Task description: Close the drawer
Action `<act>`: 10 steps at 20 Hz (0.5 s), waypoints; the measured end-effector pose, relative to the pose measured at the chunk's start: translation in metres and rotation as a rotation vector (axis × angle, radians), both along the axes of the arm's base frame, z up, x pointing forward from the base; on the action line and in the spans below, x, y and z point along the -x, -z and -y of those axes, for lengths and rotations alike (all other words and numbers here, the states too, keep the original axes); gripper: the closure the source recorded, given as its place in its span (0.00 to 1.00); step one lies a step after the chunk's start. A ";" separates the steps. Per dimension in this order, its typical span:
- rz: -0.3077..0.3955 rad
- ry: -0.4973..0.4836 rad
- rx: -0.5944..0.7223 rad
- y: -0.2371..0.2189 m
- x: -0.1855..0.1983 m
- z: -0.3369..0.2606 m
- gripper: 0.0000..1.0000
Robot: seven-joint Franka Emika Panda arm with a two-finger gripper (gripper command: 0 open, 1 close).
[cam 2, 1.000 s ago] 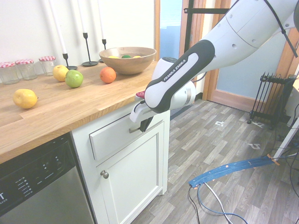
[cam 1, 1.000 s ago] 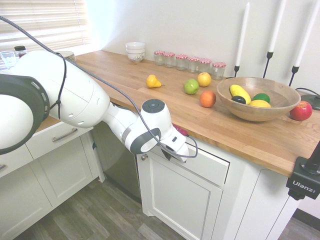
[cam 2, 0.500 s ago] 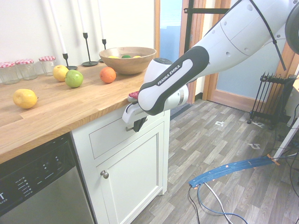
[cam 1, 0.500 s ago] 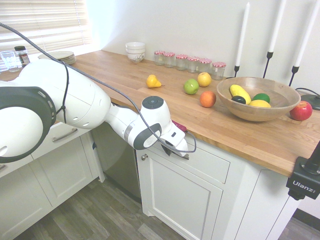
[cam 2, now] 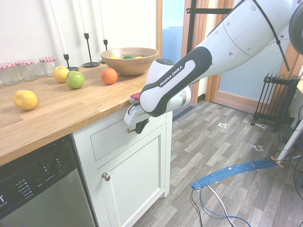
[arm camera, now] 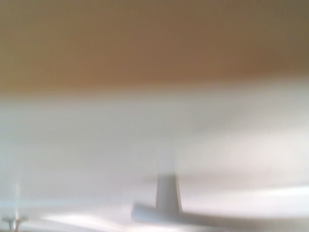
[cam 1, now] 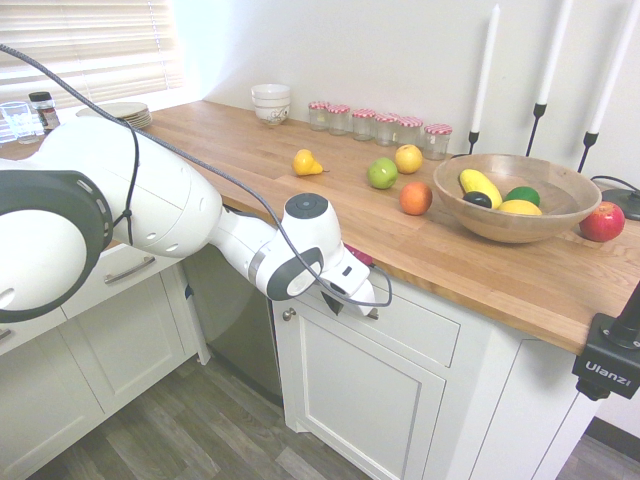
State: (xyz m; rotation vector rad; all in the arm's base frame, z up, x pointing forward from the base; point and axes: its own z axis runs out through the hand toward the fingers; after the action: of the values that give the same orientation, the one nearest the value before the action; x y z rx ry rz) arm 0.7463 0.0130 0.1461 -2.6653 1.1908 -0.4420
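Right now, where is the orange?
In the first exterior view, the orange sits on the wooden countertop, left of the wooden bowl.

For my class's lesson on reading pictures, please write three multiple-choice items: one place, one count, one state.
1. Where is the round orange fruit?
A) In the wooden bowl
B) On the wooden countertop
C) On the floor

2. How many white candles stand in black holders?
A) Three
B) One
C) Five

3. How is the white drawer with a silver bar handle, above the knobbed door?
A) Pulled far out
B) Tilted
C) Shut

Key:
1 B: it rests on bare wood.
2 A: three rise behind the bowl.
3 C: its front sits flush with the cabinet frame.
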 end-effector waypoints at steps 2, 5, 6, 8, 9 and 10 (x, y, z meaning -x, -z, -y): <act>-0.059 -0.002 -0.002 0.001 0.018 0.001 1.00; -0.123 -0.010 0.003 -0.012 0.043 0.006 1.00; -0.150 -0.018 0.007 -0.018 0.053 0.010 1.00; -0.195 -0.042 0.012 -0.032 0.075 0.020 1.00; -0.216 -0.052 0.015 -0.039 0.086 0.027 1.00; -0.237 -0.059 0.018 -0.046 0.099 0.036 1.00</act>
State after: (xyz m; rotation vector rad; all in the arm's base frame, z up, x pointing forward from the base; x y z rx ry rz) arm 0.6478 -0.0230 0.1924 -2.8210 1.1689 -0.1305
